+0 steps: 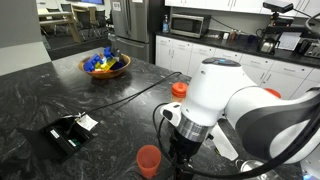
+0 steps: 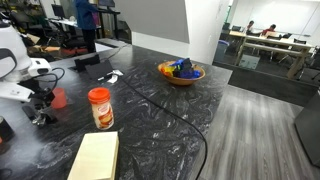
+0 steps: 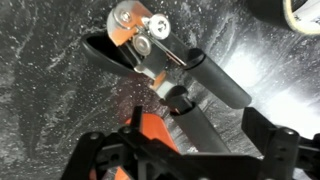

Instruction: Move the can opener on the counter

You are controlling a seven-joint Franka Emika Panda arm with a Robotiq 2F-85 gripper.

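In the wrist view the can opener [image 3: 150,50] lies on the black marbled counter [image 3: 40,90], its silvery head at the top and two black handles splayed toward the lower right. My gripper [image 3: 180,142] is open and low over it, one finger on each side of the nearer handle, with gaps showing. An orange cup [image 3: 150,130] stands right beside that handle. In both exterior views the gripper [image 1: 183,150] [image 2: 40,110] is down at the counter [image 1: 120,110] [image 2: 150,120] next to the cup [image 1: 148,160] [image 2: 58,98]. There the can opener is hidden.
An orange-lidded jar [image 1: 179,89] [image 2: 100,107] stands near the arm. A flat black box with a white tag [image 1: 70,130] lies farther off. A bowl of colourful items [image 1: 105,65] [image 2: 181,72] sits farther away. A pale wooden board [image 2: 95,158] lies near the counter edge. A black cable [image 2: 170,110] crosses the counter.
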